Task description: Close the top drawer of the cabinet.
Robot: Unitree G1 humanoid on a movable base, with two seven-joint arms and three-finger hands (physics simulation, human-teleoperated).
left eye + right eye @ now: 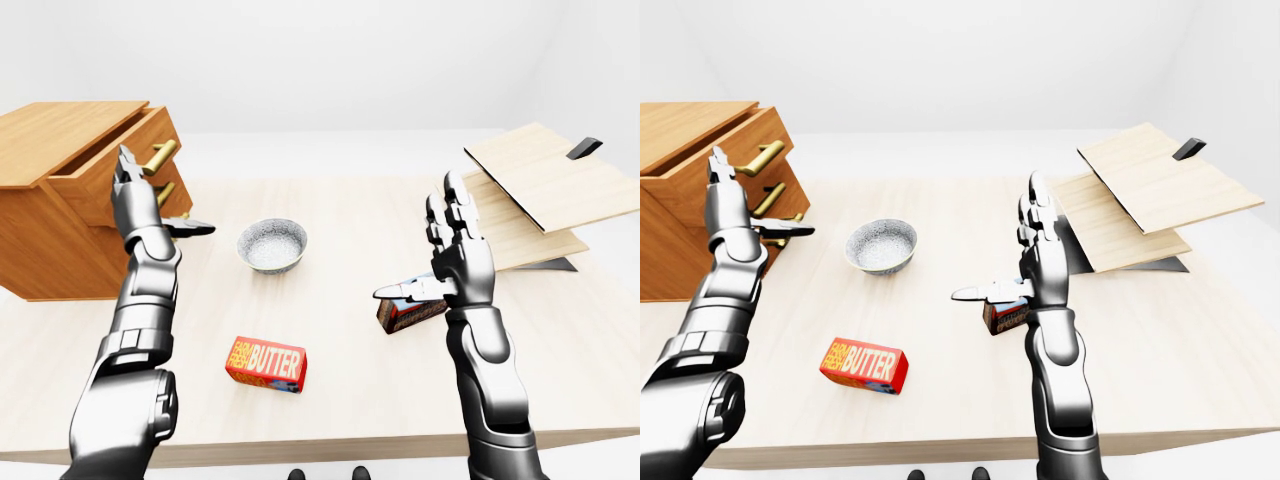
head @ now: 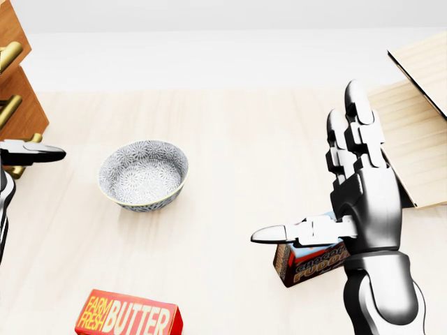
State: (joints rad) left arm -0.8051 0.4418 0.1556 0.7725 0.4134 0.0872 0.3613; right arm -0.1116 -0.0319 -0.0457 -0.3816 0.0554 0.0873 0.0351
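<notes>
- Left hand (image 1: 140, 205) is raised with fingers spread and thumb pointing toward 3 o'clock, holding nothing, right by the drawer front; whether they touch is unclear.
- Cabinet (image 1: 45, 205) stands at 9 o'clock on the table (image 1: 340, 215) in the left-eye view; its top drawer (image 1: 115, 165) juts out, brass handle (image 1: 160, 155) showing.
- Bowl (image 1: 272, 245) sits at centre, near 12 o'clock of the butter box (image 1: 266, 364).
- Right hand (image 1: 455, 265) is upright and spread, empty, thumb toward 9 o'clock, above a brown carton (image 1: 405, 315).
- Wooden boards (image 1: 540, 195) lie stacked at 3 o'clock.
</notes>
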